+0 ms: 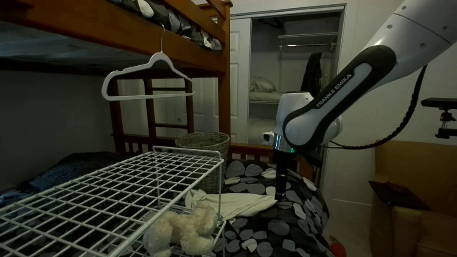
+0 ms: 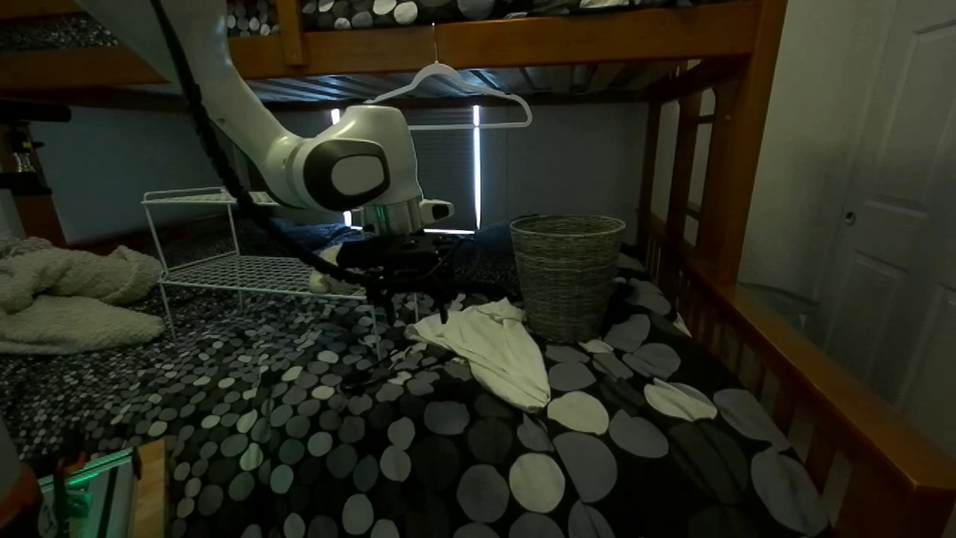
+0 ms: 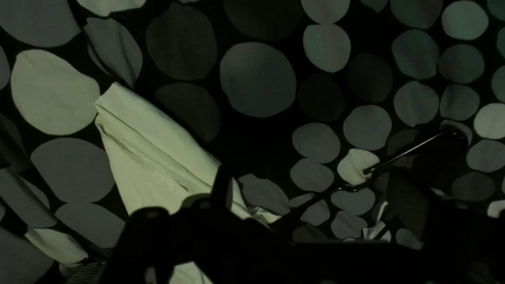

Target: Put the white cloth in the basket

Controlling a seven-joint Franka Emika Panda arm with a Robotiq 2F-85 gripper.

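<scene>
The white cloth [image 1: 235, 205] lies crumpled on the dotted bedspread, beside the woven basket. It shows in full view in an exterior view [image 2: 497, 347] and at the left in the wrist view [image 3: 154, 157]. The basket [image 2: 569, 288] stands upright on the bed; its rim also shows behind the rack [image 1: 201, 140], and a bit of it at the lower left of the wrist view [image 3: 85, 273]. My gripper [image 2: 415, 314] points down with its fingers apart, near the cloth. In the wrist view [image 3: 311, 201] one finger overlaps the cloth's edge; I cannot tell whether they touch.
A white wire rack [image 1: 117, 185] stands on the bed with a cream plush item [image 1: 185, 228] on its lower shelf. A white hanger [image 2: 470, 125] hangs from the upper bunk. A dark metal hook [image 3: 406, 154] lies on the bedspread. A fleece blanket [image 2: 67, 299] lies beside the rack.
</scene>
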